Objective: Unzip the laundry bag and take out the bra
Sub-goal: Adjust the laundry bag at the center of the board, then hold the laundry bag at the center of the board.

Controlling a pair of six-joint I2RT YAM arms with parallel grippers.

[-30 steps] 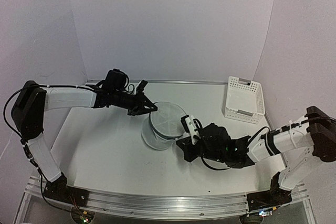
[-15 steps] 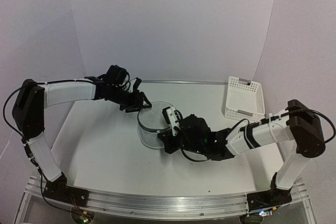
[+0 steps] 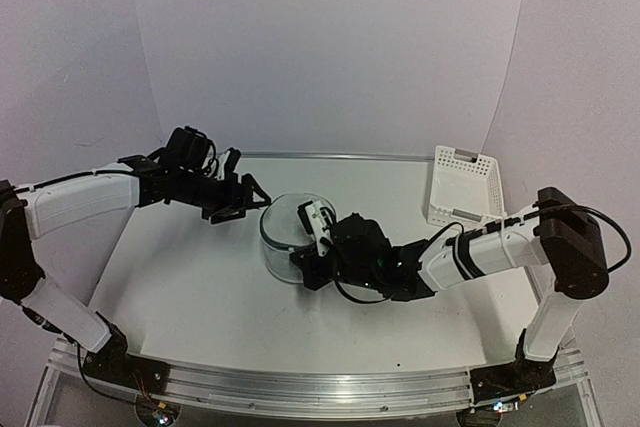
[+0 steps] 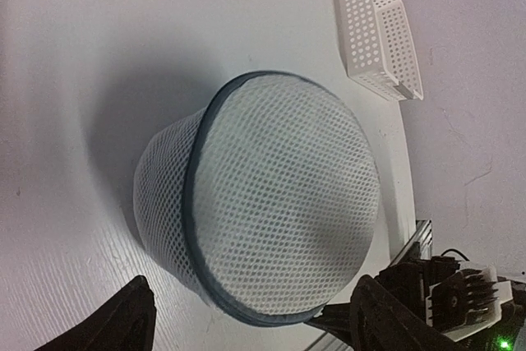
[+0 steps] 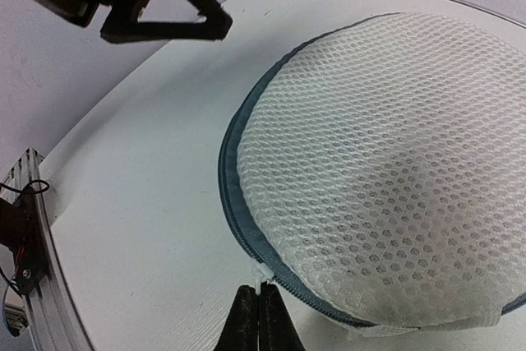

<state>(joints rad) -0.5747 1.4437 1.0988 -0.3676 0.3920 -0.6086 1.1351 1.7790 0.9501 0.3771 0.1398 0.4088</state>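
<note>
Translucent white mesh cylindrical laundry bag (image 3: 280, 239) sits mid-table, with the white slotted plastic basket (image 3: 465, 187) well off to its right. The left gripper (image 3: 243, 192) hangs near the bag, fingers spread wide and empty. The right gripper (image 5: 260, 295) is pinched tight on the small white zip pull (image 5: 261, 272) at the bag's dark rim.

A robotics lab cell: a white counter (image 3: 180, 287) walled by plain white panels (image 3: 330, 47), with a left arm (image 3: 80, 197) and a right arm (image 3: 490, 247) bolted to an aluminium rail (image 3: 300, 385) along its near edge.
</note>
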